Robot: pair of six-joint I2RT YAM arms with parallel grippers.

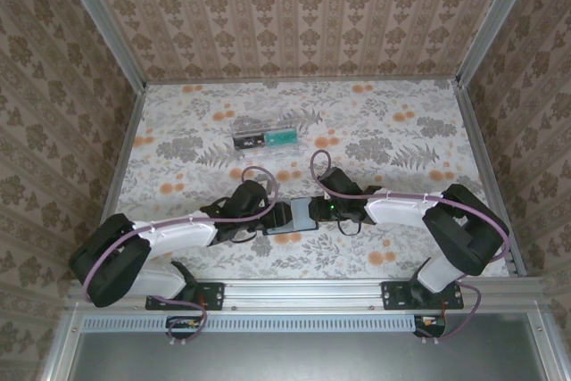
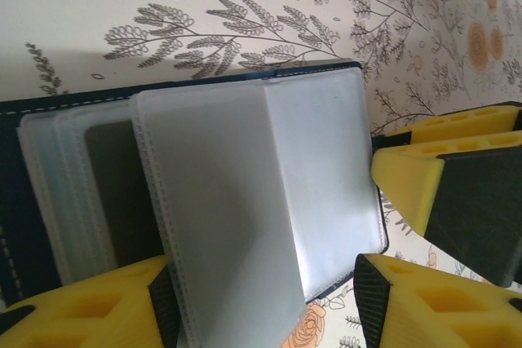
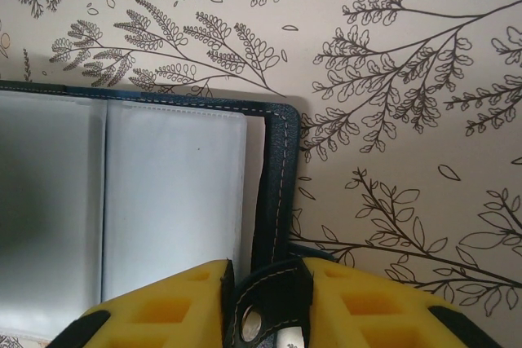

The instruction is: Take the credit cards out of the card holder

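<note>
Top external puts the card holder [image 1: 292,217] on the counter [image 1: 401,122] between my two arms, lying open and well apart from the clear plastic box [image 1: 265,137] farther back. My right gripper [image 3: 265,276] is clamped on the holder's tab [image 3: 269,303], holding that edge. My left gripper [image 2: 265,283] has its jaws spread, with one lifted clear sleeve [image 2: 236,201] running between them. Bare counter shows beside that sleeve, so I read the gripper as straddling it, not pinching. Left wrist shows the leaves fanned and milky. The front ones look empty, and a grey patch behind the next one could be a card or just the lining; I cannot tell. The box holds a teal piece [image 1: 281,138] and a dark piece [image 1: 251,141], too small to name. I judge the job partway: holder opened and held, no card in either gripper.
</note>
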